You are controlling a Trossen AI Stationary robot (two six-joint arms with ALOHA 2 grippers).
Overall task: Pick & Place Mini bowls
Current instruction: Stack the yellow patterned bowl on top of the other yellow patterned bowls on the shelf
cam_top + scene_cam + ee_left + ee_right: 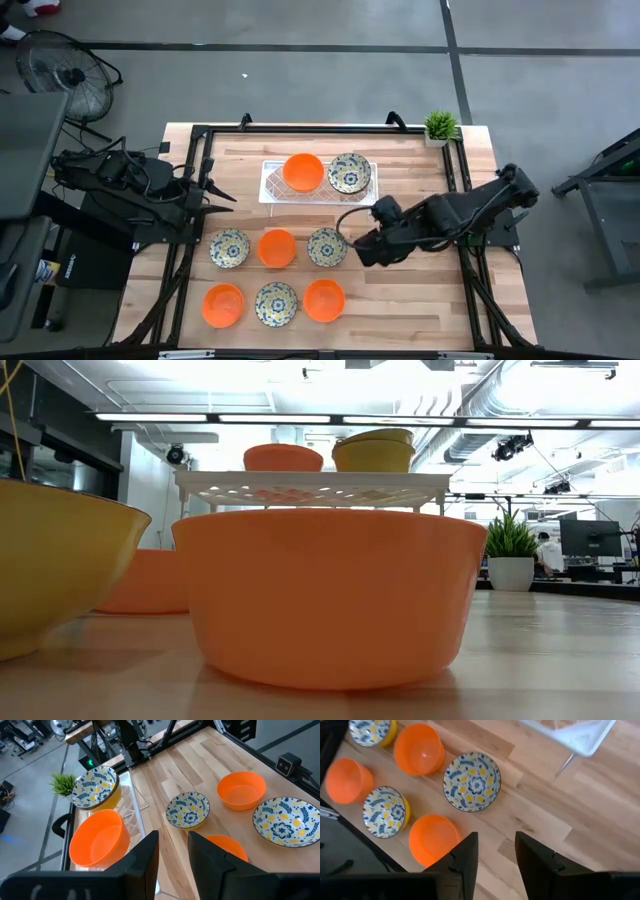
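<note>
Eight mini bowls show in the high view. An orange bowl (303, 171) and a floral bowl (349, 173) sit in the white tray (268, 188). On the table stand a middle row of floral (229, 248), orange (277, 248) and floral (327, 247), and a near row of orange (223, 305), floral (276, 304) and orange (324, 300). My right gripper (358, 243) hovers open and empty just right of the middle row's right floral bowl (472, 781). My left gripper (222, 200) waits open at the table's left, beside the tray.
A small potted plant (440, 126) stands at the far right corner. A black frame (300, 128) runs round the table's edges. Bare wood lies right of the bowls under the right arm. In the low view an orange bowl (325, 595) fills the foreground, with the tray (310, 485) behind.
</note>
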